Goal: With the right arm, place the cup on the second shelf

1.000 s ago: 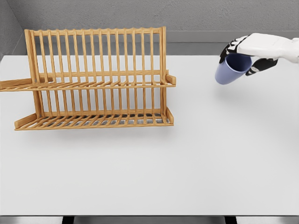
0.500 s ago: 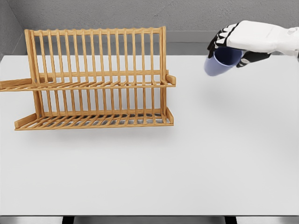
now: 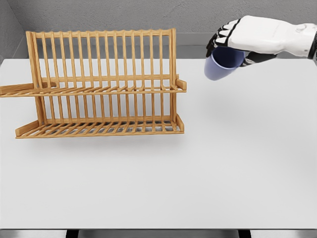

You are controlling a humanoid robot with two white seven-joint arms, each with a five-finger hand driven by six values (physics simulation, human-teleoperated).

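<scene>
On the white desk (image 3: pixel 208 163), a wooden rack (image 3: pixel 101 84) is standing at the left side, with two slatted shelves, one above the other. Its upper shelf (image 3: pixel 106 90) is sticking out toward the front, and its lower shelf (image 3: pixel 99 129) is sitting close to the desk top. The rack's left end is reaching past the left edge of the picture. Its right end is stopping near the middle, so the whole right half of the desk and the wide front strip are lying bare, with lots of room to move. A grey wall is running along the far edge of the desk.

Up at the top right, the right robot hand (image 3: pixel 233 44) is coming in from the right edge, with its white arm lying almost flat. Its dark-tipped fingers (image 3: pixel 218 38) are curling around a blue cup (image 3: pixel 222 65) and gripping it near the rim. The cup is hanging in the air, tilted, above the desk. It is staying apart from the rack, a little to the right of the rack's top right corner.
</scene>
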